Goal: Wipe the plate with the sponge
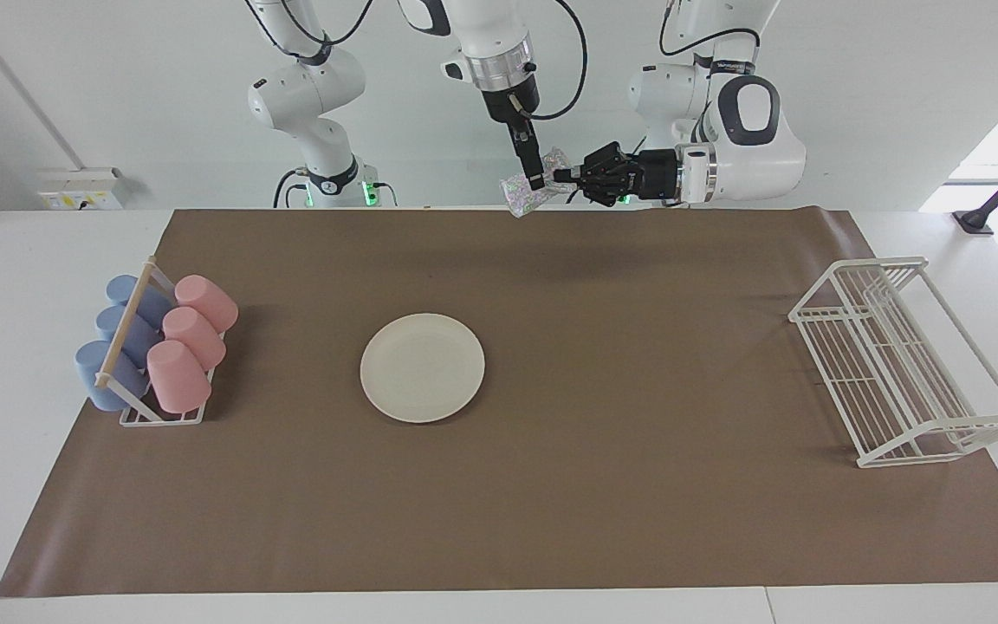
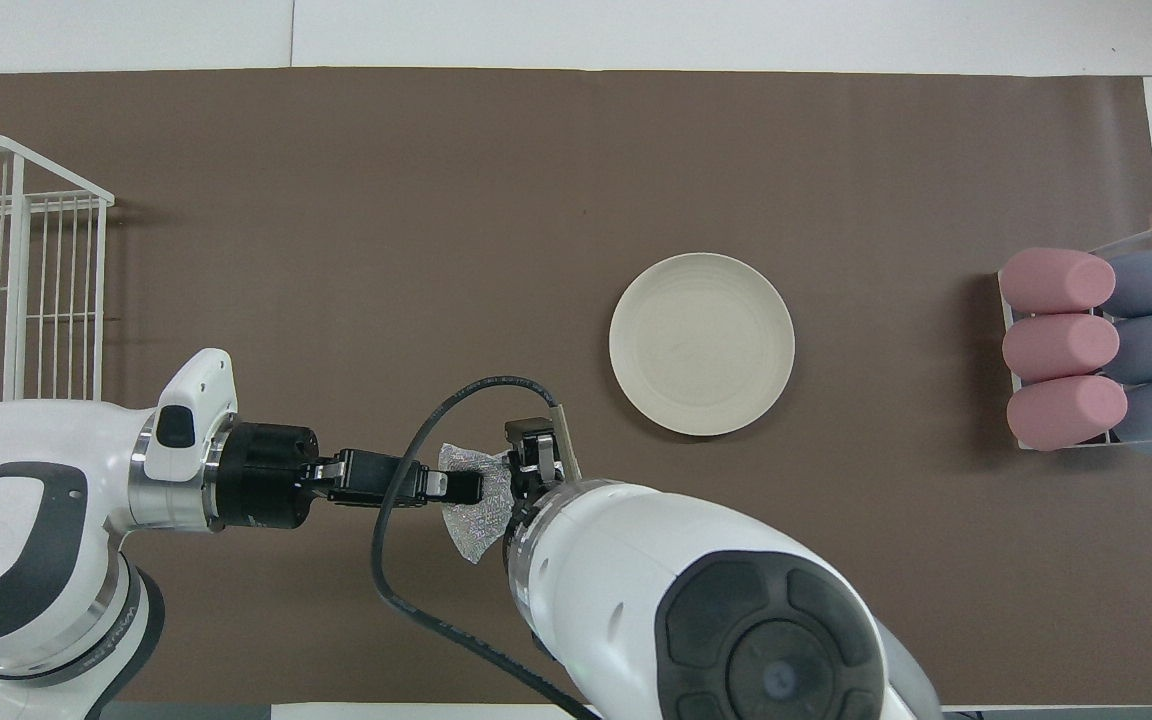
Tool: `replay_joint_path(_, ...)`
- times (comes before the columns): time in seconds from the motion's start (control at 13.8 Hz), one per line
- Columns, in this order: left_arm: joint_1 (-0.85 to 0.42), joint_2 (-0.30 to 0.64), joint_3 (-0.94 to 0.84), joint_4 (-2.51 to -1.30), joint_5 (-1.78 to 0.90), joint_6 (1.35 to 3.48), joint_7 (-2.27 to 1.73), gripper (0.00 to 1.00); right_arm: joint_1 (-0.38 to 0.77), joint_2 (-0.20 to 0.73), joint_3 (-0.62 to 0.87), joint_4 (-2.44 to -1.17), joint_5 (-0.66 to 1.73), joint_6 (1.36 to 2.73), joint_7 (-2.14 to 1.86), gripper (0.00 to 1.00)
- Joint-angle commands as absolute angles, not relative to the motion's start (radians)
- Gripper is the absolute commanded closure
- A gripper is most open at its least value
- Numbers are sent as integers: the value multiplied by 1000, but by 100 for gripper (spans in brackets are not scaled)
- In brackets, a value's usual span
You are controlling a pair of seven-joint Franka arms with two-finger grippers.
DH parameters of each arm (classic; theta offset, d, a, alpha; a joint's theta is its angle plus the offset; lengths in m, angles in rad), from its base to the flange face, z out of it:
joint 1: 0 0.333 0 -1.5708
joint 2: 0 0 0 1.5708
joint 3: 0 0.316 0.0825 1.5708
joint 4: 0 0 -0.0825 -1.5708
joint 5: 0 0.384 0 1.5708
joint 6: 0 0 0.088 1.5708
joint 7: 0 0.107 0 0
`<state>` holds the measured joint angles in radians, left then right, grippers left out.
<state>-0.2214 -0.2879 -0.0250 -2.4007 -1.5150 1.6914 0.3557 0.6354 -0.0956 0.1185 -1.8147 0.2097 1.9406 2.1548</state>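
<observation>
Left gripper [image 1: 561, 176]: pinched shut on the sponge [image 1: 523, 192], a crumpled silvery mesh lump with coloured speckles, held up in the air over the brown mat [image 1: 603, 485] at the robots' edge of the table. Right gripper [image 1: 535, 180]: pointing down at the same lump, its fingers spread to their widest at the sponge; contact cannot be told for certain, and in the overhead view the arm's own body hides most of it. Step in hand, as judged: a handover of the sponge between the two arms, not yet completed. To do it well, the right gripper should close on a thick part of the mesh clear of the left fingertips, and the left should let go only once that grip is firm; soft mesh may slip or snag, so the release wants to be slow. Plate [image 1: 422, 367]: round, cream-white, flat on the mat near the table's middle, somewhat toward the right arm's end, unwiped and well apart from both grippers. Cup rack [image 1: 161, 416]: at the right arm's end, holding pink cups [image 1: 191, 338] and blue cups [image 1: 118, 347] lying on their sides. White wire dish rack [image 1: 897, 364]: at the left arm's end, nothing in it.
</observation>
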Motion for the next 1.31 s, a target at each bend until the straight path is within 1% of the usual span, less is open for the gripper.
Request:
replay_joint_path(0.0, -222, -319, -14, -2434, -1537, 1667, 376, 100, 632, -126, 118, -1867, 201, 1988, 2149, 0)
replay_joint_path(0.15, -221, -319, -14, -2434, -1536, 1661, 376, 100, 635, -123, 118, -1874, 201, 2023, 2155, 1)
replay_joint_path(0.22, -221, -321, -12, -2437, -1534, 1658, 376, 100, 635, -123, 121, -1881, 201, 2037, 2152, 16)
replay_joint_path(0.29, -218, -324, -12, -2437, -1534, 1651, 376, 100, 635, -123, 123, -1881, 201, 2037, 2146, 44)
replay_joint_path(0.36, -218, -324, -12, -2437, -1532, 1651, 376, 100, 635, -123, 121, -1881, 201, 2037, 2134, 68)
replay_joint_path(0.51, -216, -324, -12, -2437, -1531, 1649, 374, 100, 638, -121, 121, -1881, 201, 2031, 2077, 95)
replay_joint_path(0.58, -213, -324, -11, -2437, -1529, 1646, 374, 100, 635, -121, 121, -1879, 201, 2029, 2057, 100)
replay_joint_path(0.94, -206, -322, -14, -2436, -1519, 1646, 377, 100, 634, -118, 121, -1876, 201, 2032, 2039, 100)
replay_joint_path(1.02, -206, -324, -14, -2434, -1513, 1649, 368, 31, 632, -118, 121, -1876, 201, 2031, 2037, 100)
replay_joint_path(1.09, -206, -325, -15, -2433, -1511, 1649, 362, 0, 632, -118, 121, -1876, 199, 2029, 2026, 100)
replay_joint_path(1.23, -206, -325, -15, -2431, -1509, 1655, 344, 0, 627, -118, 121, -1881, 184, 2028, 2019, 100)
